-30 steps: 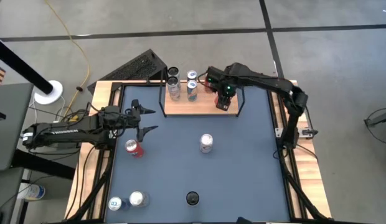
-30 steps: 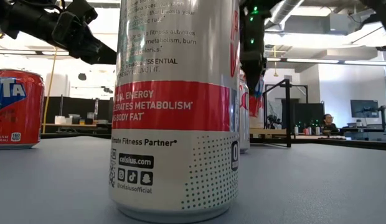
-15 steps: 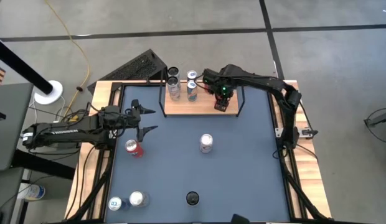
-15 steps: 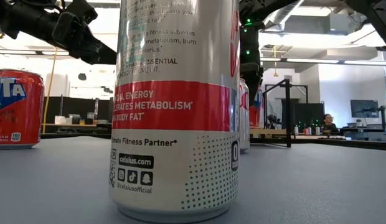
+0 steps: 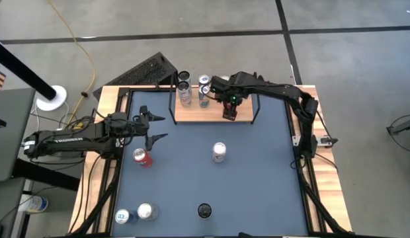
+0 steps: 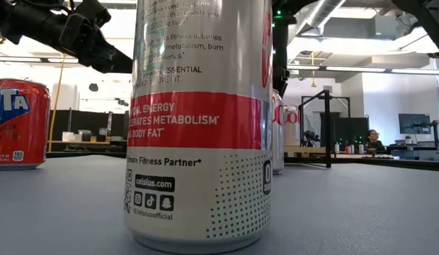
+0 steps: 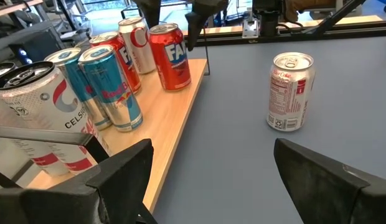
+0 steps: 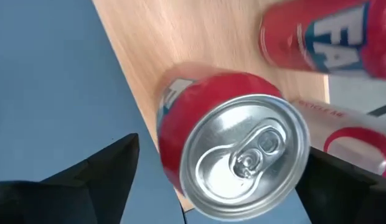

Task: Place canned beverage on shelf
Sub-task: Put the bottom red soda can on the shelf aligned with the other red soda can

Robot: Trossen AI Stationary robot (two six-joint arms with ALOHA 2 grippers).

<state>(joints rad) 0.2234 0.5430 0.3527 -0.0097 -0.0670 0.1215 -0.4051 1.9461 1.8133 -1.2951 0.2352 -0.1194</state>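
Since before, your right gripper slid left, open, straddling the red aluminium Fanta can; lifting crooked tips it into neighbours on the light-wood shelf.

Big silver can fills the middle, standing upright on the grey counter, very close to the lens (red band, "Celsius" print readable). Red soda can upright at far left, well apart from it. Dark arm crosses the upper left. Behind the big can's right edge, another can, and a white-and-red can beyond. Black wire upright beside it. A person sits in the far background.
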